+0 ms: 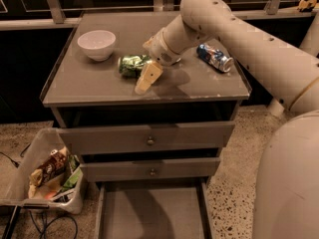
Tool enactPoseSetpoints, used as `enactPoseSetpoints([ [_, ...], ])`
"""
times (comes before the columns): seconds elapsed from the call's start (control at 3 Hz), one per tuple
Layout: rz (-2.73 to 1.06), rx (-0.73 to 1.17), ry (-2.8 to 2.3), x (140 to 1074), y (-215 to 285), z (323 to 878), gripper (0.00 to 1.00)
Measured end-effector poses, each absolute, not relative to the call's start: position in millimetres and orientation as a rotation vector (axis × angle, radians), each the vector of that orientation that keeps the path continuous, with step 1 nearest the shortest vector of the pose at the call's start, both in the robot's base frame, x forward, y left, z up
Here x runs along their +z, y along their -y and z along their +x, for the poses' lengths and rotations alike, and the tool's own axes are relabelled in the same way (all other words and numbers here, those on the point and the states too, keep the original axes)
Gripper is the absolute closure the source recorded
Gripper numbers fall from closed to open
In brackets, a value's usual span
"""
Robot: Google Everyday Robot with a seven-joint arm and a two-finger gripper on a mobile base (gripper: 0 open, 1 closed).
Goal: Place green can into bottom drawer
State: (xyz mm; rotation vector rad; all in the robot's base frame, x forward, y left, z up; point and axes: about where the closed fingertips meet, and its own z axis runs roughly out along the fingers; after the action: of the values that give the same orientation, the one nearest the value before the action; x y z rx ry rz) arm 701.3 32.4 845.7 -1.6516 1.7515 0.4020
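Green can is lying on its side on the desk, a little in front of the middle of the top and to the right of a white bowl that is sitting upright near the left edge. The robot arm is reaching in from the right and bending down over the desk, and its jaws are resting at the can's right end, their cream tip pointing toward the front edge and lying just beside the can, perhaps touching it. The jaws are wide open. A blue-and-silver can is lying on its side toward the right edge, well apart from the green one.

Below the top, two taller grey drawers with small round knobs are sitting one above the other. The bottom drawer is standing pulled out at floor level, showing a flat grey tray. A plastic bin holding packets is sitting on the speckled floor at the left.
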Motion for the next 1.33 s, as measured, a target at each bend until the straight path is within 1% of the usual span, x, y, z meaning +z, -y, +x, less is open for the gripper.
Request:
enactPoseSetpoints([
  [0.33, -1.652, 0.402, -1.752, 845.3, -32.4, 701.3, 0.17],
  [1.33, -1.652, 0.402, -1.752, 845.2, -32.5, 701.3, 0.88],
])
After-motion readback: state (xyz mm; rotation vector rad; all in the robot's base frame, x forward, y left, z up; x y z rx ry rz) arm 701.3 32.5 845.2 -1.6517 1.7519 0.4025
